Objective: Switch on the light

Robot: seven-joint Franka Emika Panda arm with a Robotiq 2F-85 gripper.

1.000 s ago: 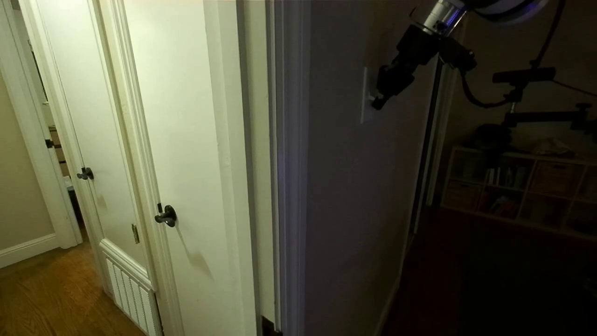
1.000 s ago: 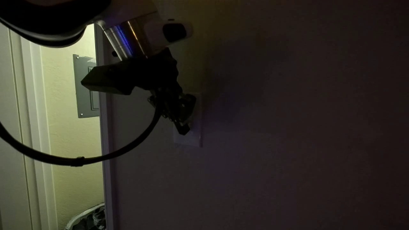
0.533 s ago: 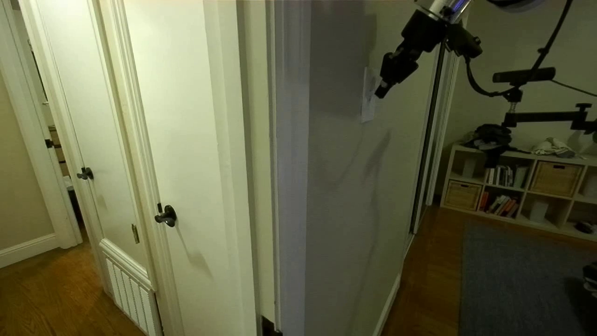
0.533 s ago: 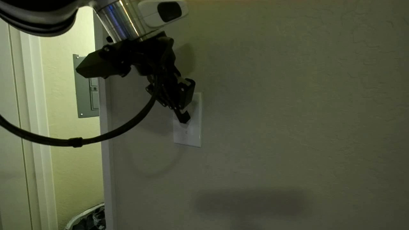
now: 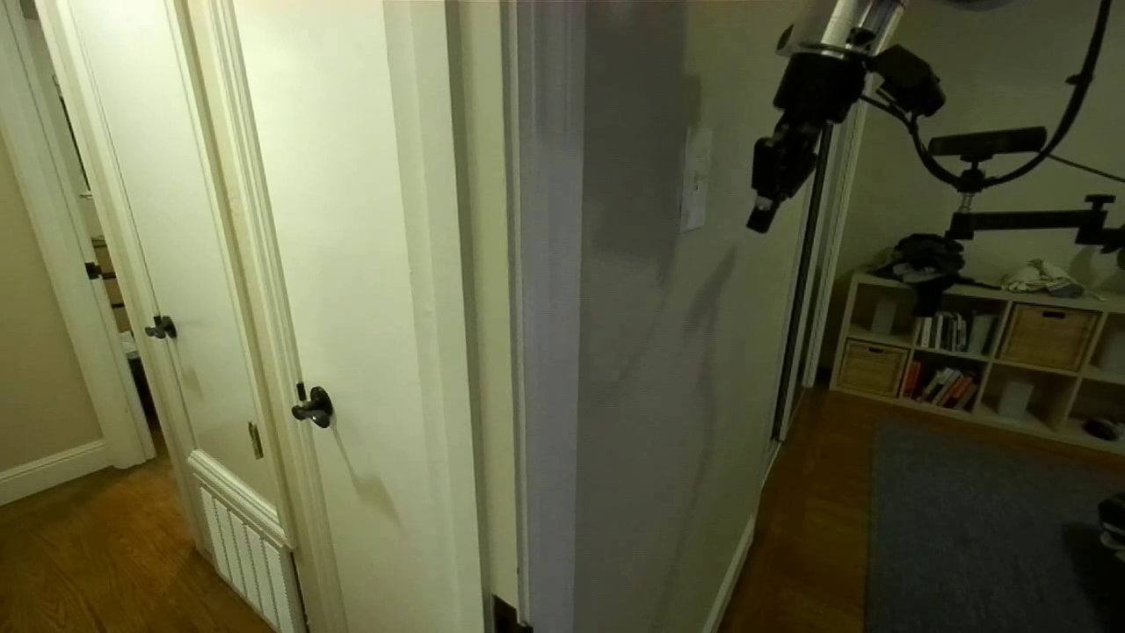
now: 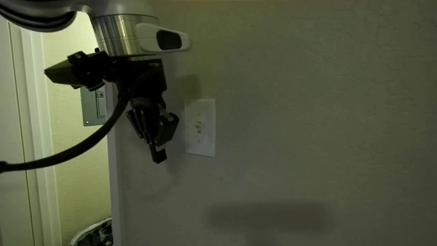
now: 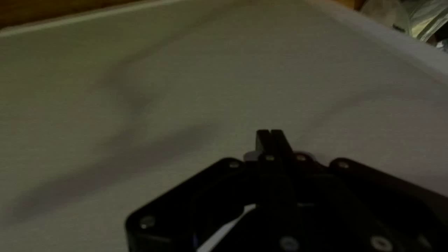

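The light switch is a pale upright wall plate with a small toggle. It is fully uncovered in both exterior views (image 5: pixel 694 180) (image 6: pixel 206 145). The toggle's exact position is too small to tell. No lamp is in view, but the room around the wall is lit. My black gripper points downward, apart from the plate, in both exterior views (image 5: pixel 761 218) (image 6: pixel 159 157), with its tips off to one side and slightly lower than the plate. In the wrist view my gripper (image 7: pixel 270 133) has its fingertips together with nothing between them. The switch's face cannot be made out there.
A door frame edge (image 5: pixel 549 308) borders the switch wall. White doors with dark handles (image 5: pixel 314 407) stand beyond it. A grey panel (image 6: pixel 89 106) hangs behind the arm. A cable (image 6: pixel 68 153) loops from the wrist. A cube shelf (image 5: pixel 958 352) stands farther back.
The dark room has become lit. My gripper was at the switch plate; it has since moved off it, away from the wall and lower, uncovering the toggle.
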